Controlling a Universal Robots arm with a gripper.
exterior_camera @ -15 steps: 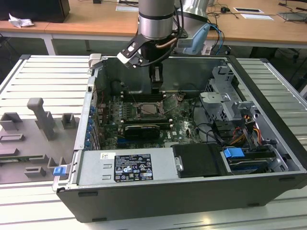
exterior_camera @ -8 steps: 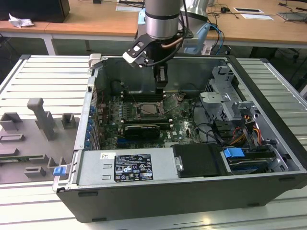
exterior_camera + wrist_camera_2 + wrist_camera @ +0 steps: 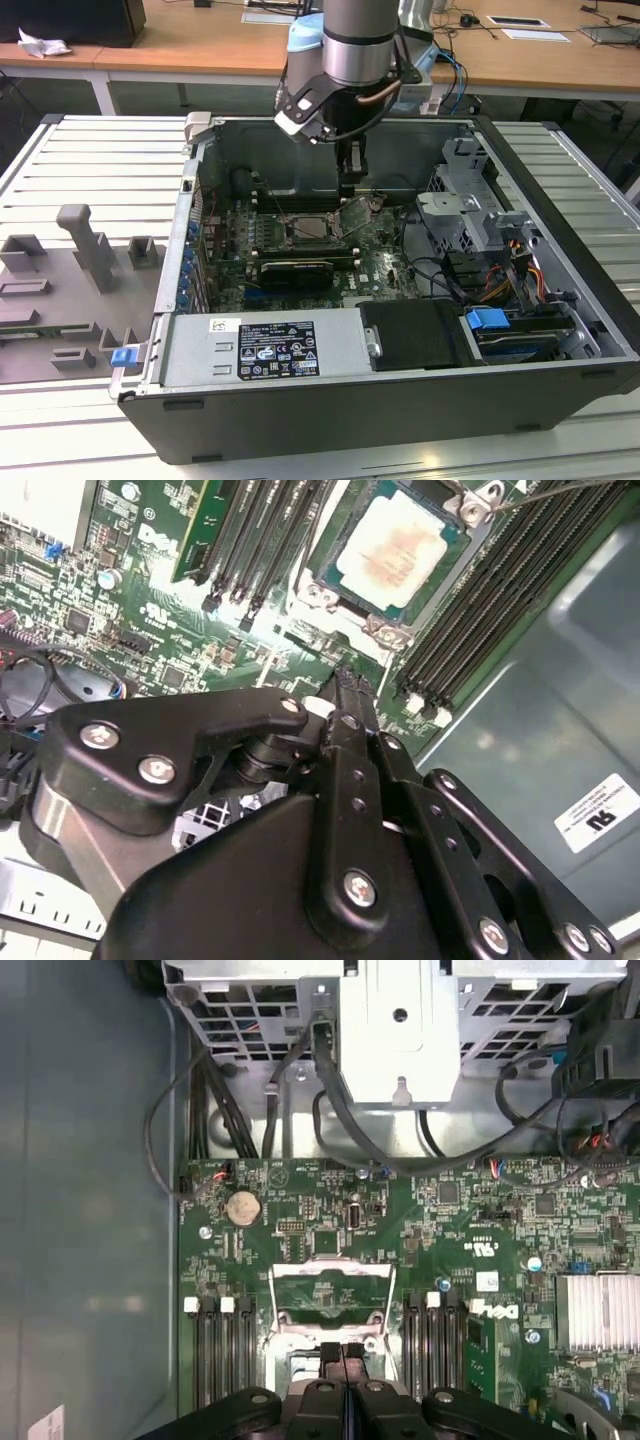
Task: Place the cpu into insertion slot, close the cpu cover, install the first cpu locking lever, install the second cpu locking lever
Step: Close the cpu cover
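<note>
The gripper's [image 3: 343,1353] two black fingers are pressed together. Only a thin seam runs between them, and I can see nothing pinched. In the first wrist view their tips sit right at the hinged edge of the cpu cover [image 3: 332,1272]. The cover stands raised on its hinge, with green board showing through its square window. I can't tell whether the tips touch it.

In the second wrist view the closed fingers [image 3: 347,710] point down at the green circuit board [image 3: 170,630], just beside the insertion slot [image 3: 322,592]. The cpu [image 3: 397,542] lies flat in that slot, dull tan face up and uncovered. Rows of long black memory slots [image 3: 480,600] flank the slot on both sides.

In the exterior view, my arm [image 3: 355,40] drops almost straight down into the open computer case [image 3: 560,390]. The wrist is vertical, and the gripper hangs near the case's back wall, over the middle of the board. The case lies on its side on a slatted metal table [image 3: 60,440]. A grey drive cage [image 3: 465,205] fills the case's back corner on the exterior view's right.
</note>
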